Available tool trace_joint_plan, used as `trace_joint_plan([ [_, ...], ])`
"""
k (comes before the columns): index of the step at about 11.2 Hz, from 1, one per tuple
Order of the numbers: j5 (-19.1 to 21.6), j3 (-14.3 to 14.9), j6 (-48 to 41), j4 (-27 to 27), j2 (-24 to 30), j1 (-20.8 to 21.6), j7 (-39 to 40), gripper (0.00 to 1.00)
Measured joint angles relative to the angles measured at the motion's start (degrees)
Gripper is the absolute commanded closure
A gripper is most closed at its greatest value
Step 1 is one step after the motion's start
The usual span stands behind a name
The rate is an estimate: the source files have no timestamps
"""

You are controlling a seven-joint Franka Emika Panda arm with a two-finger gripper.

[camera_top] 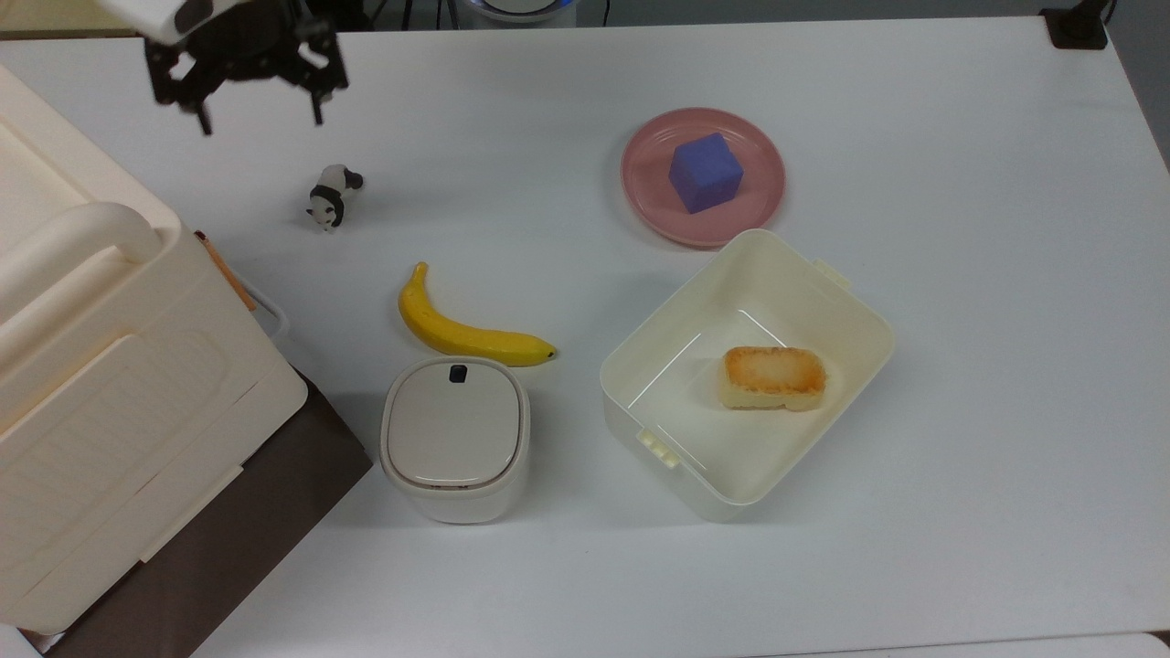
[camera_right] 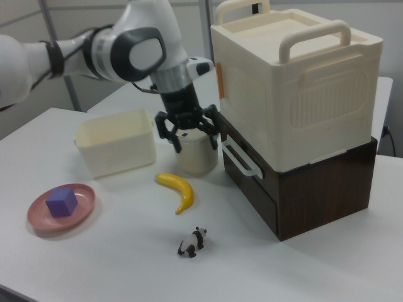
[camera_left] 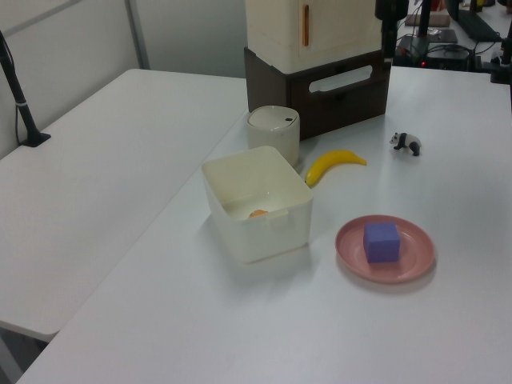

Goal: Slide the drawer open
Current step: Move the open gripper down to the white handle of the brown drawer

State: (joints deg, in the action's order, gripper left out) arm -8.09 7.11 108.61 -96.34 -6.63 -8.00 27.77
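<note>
White worktop (camera_top: 960, 320), matte, evenly lit from above. Second white table (camera_left: 88, 184) alongside it on the left view's left, narrow gap between. Black clamp post (camera_left: 18, 96) on that table's edge. Pale wall panels with metal uprights (camera_left: 136, 32) behind. Black corner clamp (camera_top: 1077, 26) at the top view's upper right.

Cube (camera_top: 705, 172) on plate (camera_top: 640, 196) — tub (camera_top: 859, 315) just below, in the top view; banana (camera_top: 462, 331) above canister (camera_top: 454, 439).
</note>
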Motion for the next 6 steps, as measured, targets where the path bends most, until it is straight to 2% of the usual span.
trace_joint_plan([
  [4, -6.84, 0.01, 7.09, -0.27, -3.22, -0.76, -0.37, 0.00],
  [6, -8.33, -0.04, 9.37, -0.32, -4.82, -0.69, -2.31, 0.00],
])
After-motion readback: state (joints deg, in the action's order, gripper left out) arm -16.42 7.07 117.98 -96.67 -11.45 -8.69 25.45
